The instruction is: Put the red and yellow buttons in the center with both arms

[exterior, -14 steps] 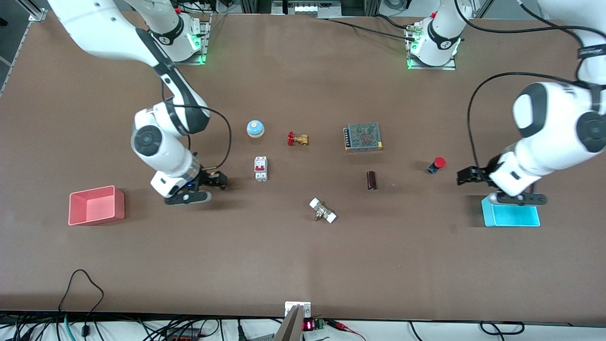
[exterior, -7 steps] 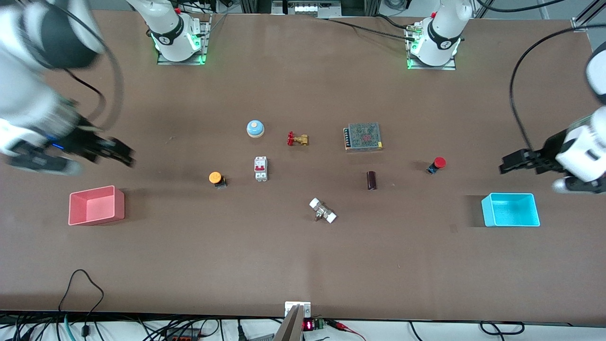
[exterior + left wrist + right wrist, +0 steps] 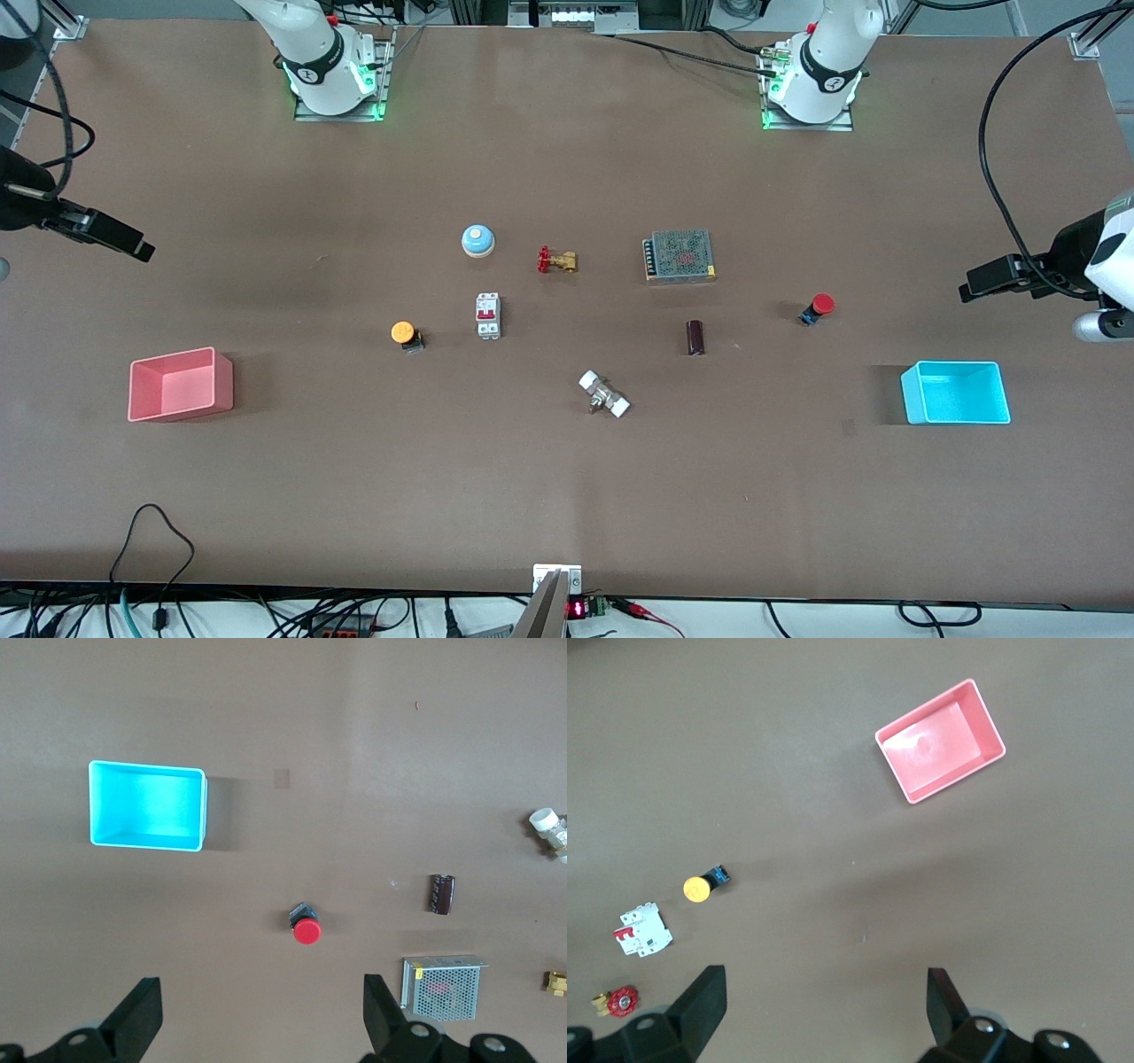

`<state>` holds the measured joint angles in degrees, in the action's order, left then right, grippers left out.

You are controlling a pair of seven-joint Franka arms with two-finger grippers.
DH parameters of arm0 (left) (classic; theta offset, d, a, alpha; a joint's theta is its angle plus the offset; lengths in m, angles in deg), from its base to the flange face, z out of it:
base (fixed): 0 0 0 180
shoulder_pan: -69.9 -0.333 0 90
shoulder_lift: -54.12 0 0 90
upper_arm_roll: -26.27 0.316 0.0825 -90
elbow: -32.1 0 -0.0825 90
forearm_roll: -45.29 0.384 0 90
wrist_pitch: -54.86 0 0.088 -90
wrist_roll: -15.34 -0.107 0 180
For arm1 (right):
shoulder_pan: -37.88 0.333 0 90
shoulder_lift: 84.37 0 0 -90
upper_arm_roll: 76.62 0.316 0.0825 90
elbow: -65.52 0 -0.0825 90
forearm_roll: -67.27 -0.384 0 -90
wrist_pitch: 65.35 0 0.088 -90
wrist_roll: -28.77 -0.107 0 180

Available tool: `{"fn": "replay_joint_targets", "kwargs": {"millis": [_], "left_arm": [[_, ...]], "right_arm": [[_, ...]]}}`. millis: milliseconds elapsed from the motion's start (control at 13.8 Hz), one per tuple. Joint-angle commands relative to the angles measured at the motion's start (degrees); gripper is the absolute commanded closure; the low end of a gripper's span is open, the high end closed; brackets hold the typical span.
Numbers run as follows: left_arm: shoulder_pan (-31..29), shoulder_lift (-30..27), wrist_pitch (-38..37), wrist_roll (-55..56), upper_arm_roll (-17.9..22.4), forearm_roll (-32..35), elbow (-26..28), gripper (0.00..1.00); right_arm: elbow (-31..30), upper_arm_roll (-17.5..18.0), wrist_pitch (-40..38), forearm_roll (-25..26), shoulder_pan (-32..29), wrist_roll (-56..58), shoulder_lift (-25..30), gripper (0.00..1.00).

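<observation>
The red button stands on the brown table toward the left arm's end, beside a dark cylinder. It also shows in the left wrist view. The yellow button stands beside a white circuit breaker, toward the right arm's end, and shows in the right wrist view. My left gripper is open, empty and high over the table's edge at the left arm's end. My right gripper is open, empty and high over the right arm's end.
A cyan tray lies near the left gripper, a pink tray near the right. A blue-and-white bell, a red-handled brass valve, a mesh power supply and a white fitting lie mid-table.
Both arms have pulled back and up toward the table's ends. The right gripper has left the yellow button standing beside the breaker. The red button has not moved.
</observation>
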<state>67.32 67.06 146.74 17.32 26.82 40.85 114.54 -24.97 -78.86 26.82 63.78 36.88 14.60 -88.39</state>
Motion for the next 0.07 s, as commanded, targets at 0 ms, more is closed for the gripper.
{"fn": "replay_joint_targets", "kwargs": {"millis": [0], "left_arm": [[-0.05, -0.72, -0.92, 0.4, -0.46, 1.89, 0.0, 0.0]], "right_arm": [[0.66, 0.12, -2.34, -0.38, 1.96, 0.37, 1.03, 0.0]]}}
